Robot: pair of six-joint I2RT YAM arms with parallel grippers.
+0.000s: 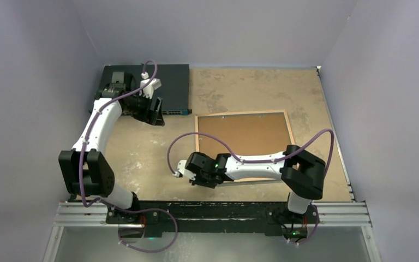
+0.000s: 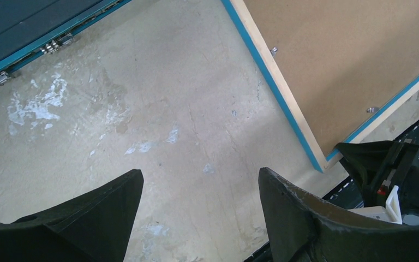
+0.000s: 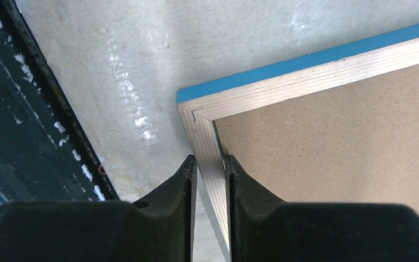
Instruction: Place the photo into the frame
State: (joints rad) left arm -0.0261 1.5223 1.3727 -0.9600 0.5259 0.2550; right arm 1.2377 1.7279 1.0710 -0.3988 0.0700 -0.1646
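Thin rectangular blue-fronted, wood-backed frame (image 1: 243, 113) lies face down on mottled beige table (image 1: 142, 158), brown backing board (image 1: 240, 136) up. At the frame's near-left corner the right gripper (image 3: 210, 161) pinches the wooden rim, jaws narrow. Left of the frame the left gripper (image 2: 199, 173) hangs wide open, empty, above the table.

Your left gripper (image 2: 201, 173) hangs wide open over the scuffed table (image 2: 142, 109); the frame (image 2: 279, 76) lies back-up at right.
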